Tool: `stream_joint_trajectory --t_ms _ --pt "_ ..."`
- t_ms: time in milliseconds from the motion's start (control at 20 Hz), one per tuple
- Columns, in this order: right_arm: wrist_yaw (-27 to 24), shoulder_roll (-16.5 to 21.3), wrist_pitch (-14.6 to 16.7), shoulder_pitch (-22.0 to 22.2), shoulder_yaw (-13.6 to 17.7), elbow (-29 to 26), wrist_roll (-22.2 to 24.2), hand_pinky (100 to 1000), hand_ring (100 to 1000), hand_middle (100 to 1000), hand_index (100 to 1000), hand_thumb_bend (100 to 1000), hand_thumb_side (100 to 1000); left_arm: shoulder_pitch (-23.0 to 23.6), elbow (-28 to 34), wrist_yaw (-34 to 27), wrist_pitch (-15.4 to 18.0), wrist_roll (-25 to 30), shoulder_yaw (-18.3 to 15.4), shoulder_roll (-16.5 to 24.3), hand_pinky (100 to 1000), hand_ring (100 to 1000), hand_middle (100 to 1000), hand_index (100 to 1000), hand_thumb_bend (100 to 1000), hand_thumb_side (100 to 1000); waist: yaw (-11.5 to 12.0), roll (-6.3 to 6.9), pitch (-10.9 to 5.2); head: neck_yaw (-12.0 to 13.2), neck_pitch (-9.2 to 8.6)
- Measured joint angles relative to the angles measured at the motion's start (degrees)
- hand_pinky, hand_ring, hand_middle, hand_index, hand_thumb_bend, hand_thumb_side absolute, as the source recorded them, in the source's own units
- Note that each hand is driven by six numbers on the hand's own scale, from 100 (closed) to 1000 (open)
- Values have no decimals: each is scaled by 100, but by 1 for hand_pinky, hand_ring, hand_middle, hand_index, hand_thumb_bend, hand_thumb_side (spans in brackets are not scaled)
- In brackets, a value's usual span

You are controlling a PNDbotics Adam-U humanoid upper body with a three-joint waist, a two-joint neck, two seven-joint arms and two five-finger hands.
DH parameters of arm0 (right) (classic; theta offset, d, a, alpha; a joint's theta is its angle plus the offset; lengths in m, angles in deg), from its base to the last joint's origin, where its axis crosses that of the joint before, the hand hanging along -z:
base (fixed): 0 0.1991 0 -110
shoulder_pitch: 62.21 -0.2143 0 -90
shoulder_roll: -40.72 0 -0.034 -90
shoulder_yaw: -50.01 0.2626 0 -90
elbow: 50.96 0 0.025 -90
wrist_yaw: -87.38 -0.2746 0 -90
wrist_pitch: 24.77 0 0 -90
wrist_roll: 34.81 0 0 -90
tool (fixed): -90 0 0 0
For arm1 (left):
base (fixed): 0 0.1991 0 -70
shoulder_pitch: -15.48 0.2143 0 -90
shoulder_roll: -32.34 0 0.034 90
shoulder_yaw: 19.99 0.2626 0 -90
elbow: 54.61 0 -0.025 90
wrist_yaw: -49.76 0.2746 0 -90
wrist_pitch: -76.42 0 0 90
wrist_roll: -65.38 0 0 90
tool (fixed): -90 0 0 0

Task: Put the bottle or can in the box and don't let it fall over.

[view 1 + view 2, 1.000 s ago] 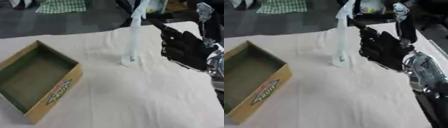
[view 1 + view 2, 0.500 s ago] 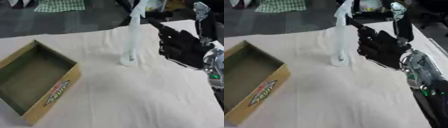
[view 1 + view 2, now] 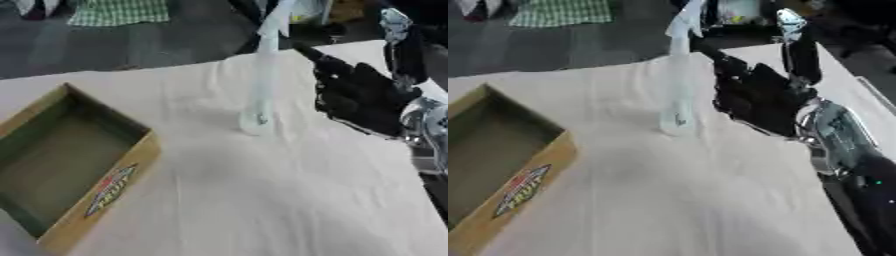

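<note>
One upright clear bottle (image 3: 261,90) beside right hand (image 3: 363,97), fingers (image 3: 317,56) released.

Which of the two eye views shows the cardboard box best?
The left eye view shows the cardboard box best: almost the whole open box is inside the picture, with its inner floor and the label on its side wall. In the right eye view the box is cut off at the left edge, so only part of it shows.
</note>
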Motion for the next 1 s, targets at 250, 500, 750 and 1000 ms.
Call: stream_joint_trajectory --t_ms 250,500,750,1000 --pt "-24 102 -2 32 46 49 99 100 142 262 1000 376 1000 -31 0 5 4 6 2 -1 1000 718 717 865 248 860 1 28 31 -32 -37" --pt "-53 183 -2 23 69 133 162 100 140 260 1000 378 1000 -38 0 5 6 8 20 -2 1000 717 717 865 247 861 9 31 67 -59 -55" --pt "-89 221 -23 -28 93 232 196 100 139 259 1000 380 1000 -43 0 5 6 11 32 -22 1000 717 717 865 247 862 26 32 100 -86 -90" --pt "-148 240 -52 -102 97 305 223 100 138 258 1000 383 1000 -73 0 5 7 14 33 -44 1000 717 717 865 247 863 39 31 130 -137 -95"
